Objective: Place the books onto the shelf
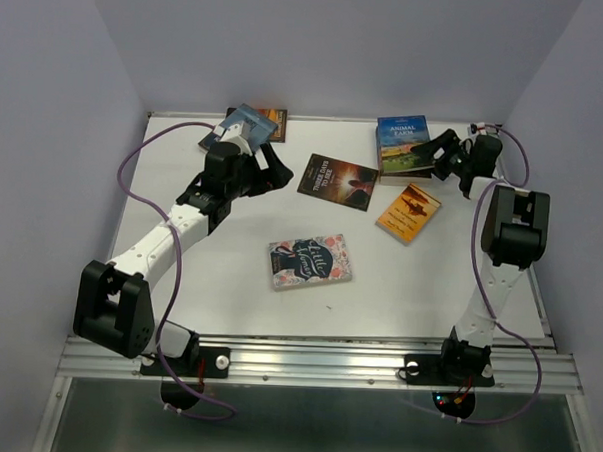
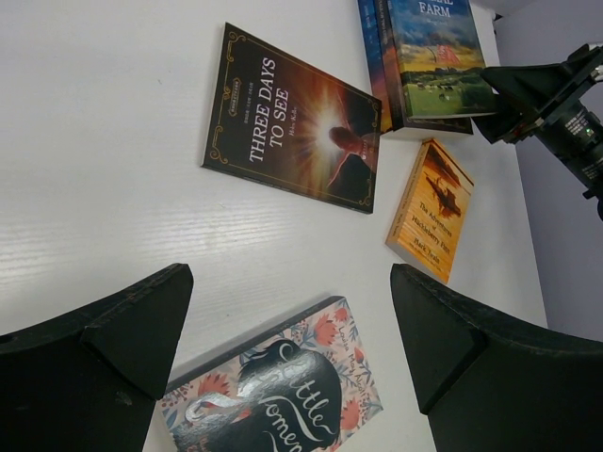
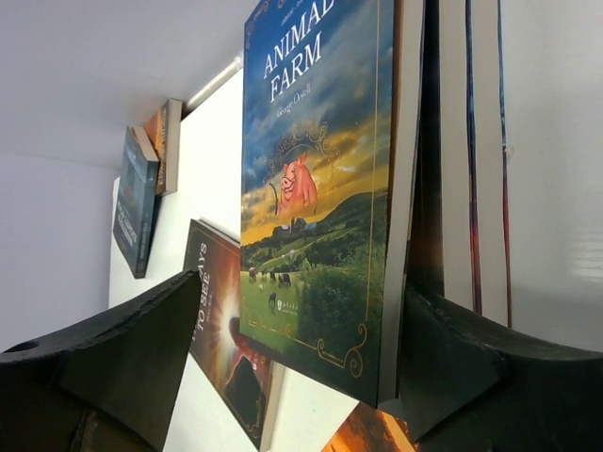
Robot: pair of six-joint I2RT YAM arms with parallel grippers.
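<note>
Several books lie on the white table (image 1: 209, 282). A stack topped by the "Animal Farm" book (image 1: 402, 140) (image 3: 320, 188) sits at the back right. My right gripper (image 1: 440, 159) (image 3: 303, 290) is open around its near corner: one finger lies under the cover book, the other stands off the cover. Nearby lie the dark "Three Days to See" book (image 1: 337, 180) (image 2: 292, 118), an orange book (image 1: 408, 212) (image 2: 431, 212) and a navy floral book (image 1: 310, 260) (image 2: 283, 395). My left gripper (image 1: 274, 170) (image 2: 290, 282) hangs open and empty above the bare table. No shelf shows.
A blue book (image 1: 251, 124) (image 3: 135, 202) and a brown book (image 1: 273, 118) (image 3: 168, 146) lie at the back left of the table, close behind my left wrist. Pale walls close in the table on three sides. A metal rail (image 1: 316, 362) runs along the near edge.
</note>
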